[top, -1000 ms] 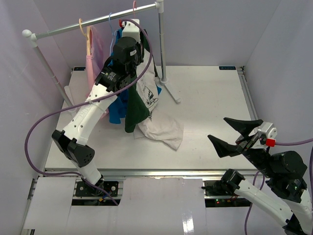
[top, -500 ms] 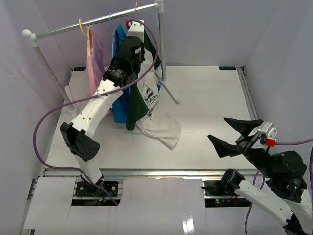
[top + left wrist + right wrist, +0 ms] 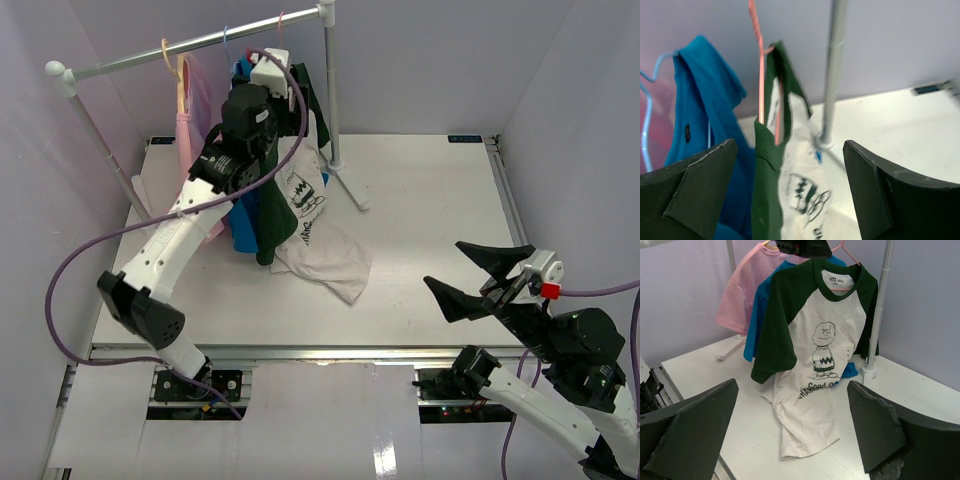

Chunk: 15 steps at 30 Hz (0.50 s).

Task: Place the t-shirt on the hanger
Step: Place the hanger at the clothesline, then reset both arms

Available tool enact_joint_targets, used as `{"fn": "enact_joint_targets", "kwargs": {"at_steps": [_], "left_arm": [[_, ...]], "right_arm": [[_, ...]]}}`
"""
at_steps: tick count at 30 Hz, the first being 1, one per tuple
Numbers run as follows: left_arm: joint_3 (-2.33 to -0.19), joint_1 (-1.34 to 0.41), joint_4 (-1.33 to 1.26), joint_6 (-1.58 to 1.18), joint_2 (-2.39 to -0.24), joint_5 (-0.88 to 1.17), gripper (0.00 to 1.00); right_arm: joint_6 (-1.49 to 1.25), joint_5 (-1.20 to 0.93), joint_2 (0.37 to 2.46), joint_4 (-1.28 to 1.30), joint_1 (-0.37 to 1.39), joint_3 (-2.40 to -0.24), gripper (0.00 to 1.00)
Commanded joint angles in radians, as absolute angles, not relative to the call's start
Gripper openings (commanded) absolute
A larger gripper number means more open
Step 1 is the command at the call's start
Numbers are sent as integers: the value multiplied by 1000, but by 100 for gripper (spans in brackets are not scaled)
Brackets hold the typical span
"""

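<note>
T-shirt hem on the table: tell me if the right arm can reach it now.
Probably yes. The right gripper is open and faces the t-shirt, whose hem lies on the table; nothing stands between them.

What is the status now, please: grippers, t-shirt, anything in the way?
Left gripper open at the t-shirt; right gripper open, apart. T-shirt on hanger, hem on table. Blue shirt close beside.

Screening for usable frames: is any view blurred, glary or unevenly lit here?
Left wrist view: soft throughout, the t-shirt print and pink hanger smeared, likely motion blur. Right wrist view: sharp, print readable, its fingers slightly soft. Top external view: even light, faint shadows, a small glare patch on the near strip.
</note>
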<state>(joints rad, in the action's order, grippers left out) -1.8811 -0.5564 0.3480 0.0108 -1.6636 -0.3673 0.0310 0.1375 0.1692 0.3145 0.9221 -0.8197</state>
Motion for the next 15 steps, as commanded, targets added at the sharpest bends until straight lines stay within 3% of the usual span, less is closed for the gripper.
{"fn": "enact_joint_targets", "kwargs": {"at_steps": [1, 6, 10, 15], "left_arm": [[-1774, -555, 328, -76, -1387, -137, 98], [-1582, -557, 321, -171, -1233, 78, 98], [-1436, -577, 303, -259, -1230, 288, 98], [-1255, -790, 191, -224, -1231, 167, 98]], "right_arm": [[-6, 192, 197, 289, 930, -804, 92], [-71, 322, 293, 319, 930, -777, 90], [-148, 417, 348, 337, 928, -796, 90], [-211, 502, 376, 311, 928, -745, 90]]}}
